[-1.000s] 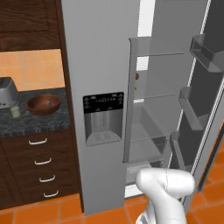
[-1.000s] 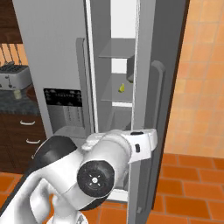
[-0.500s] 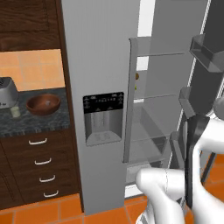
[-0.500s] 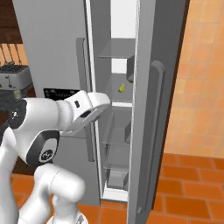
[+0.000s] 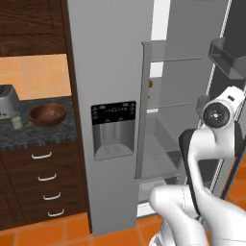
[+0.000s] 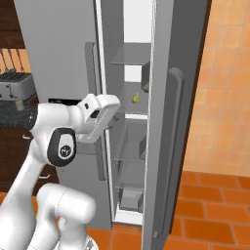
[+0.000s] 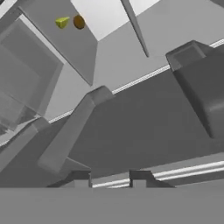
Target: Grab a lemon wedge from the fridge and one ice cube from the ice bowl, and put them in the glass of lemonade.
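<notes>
Kitchen: fridge (image 5: 113, 96) is open, so everything's placed off that.
Jaws: gripper (image 7: 109, 178) sits at the doorway; tips (image 7: 80, 179) slightly apart with nothing between them, looks released.
Lemon wedge (image 7: 62, 22): on a fridge shelf, just beside a brown round thing (image 7: 79, 21), well apart from the gripper.
Handling: guessing light, soft, slippery; pinch its flat sides gently.

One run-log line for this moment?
fridge: right door open | lemon wedge: on shelf | gripper: empty, facing fridge interior | ice bowl: on counter
</notes>
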Controlling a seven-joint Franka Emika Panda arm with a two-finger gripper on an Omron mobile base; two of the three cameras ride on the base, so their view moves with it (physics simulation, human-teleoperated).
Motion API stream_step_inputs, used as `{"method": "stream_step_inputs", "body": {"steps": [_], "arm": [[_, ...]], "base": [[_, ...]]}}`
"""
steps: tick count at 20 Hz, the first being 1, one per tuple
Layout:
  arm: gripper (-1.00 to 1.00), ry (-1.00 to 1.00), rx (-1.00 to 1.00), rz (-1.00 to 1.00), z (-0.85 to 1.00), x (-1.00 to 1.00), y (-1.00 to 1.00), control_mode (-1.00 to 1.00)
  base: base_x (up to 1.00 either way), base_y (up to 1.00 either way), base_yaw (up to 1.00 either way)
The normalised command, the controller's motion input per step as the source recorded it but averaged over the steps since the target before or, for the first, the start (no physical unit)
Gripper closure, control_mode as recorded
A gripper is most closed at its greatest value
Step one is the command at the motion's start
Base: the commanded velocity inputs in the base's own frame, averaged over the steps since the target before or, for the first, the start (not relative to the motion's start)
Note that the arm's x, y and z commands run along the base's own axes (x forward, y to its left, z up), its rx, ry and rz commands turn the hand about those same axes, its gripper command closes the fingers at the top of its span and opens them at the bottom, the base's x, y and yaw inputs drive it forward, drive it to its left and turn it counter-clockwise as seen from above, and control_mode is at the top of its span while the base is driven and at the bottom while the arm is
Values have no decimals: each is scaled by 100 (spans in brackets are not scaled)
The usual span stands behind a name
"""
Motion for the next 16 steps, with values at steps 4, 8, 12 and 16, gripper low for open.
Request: {"method": "stream_step_inputs", "body": {"steps": [4, 8, 12, 16], "arm": [[-100, 6, -14, -19, -5, 63, -47, -100], [-100, 16, -15, -20, -9, 92, -36, -100], [-100, 12, -14, -20, -17, 69, -68, -100], [-100, 4, -4, -27, -24, 9, -100, -100]], "base": [[0, 0, 0], [0, 0, 0], [0, 0, 0], [0, 0, 0]]}}
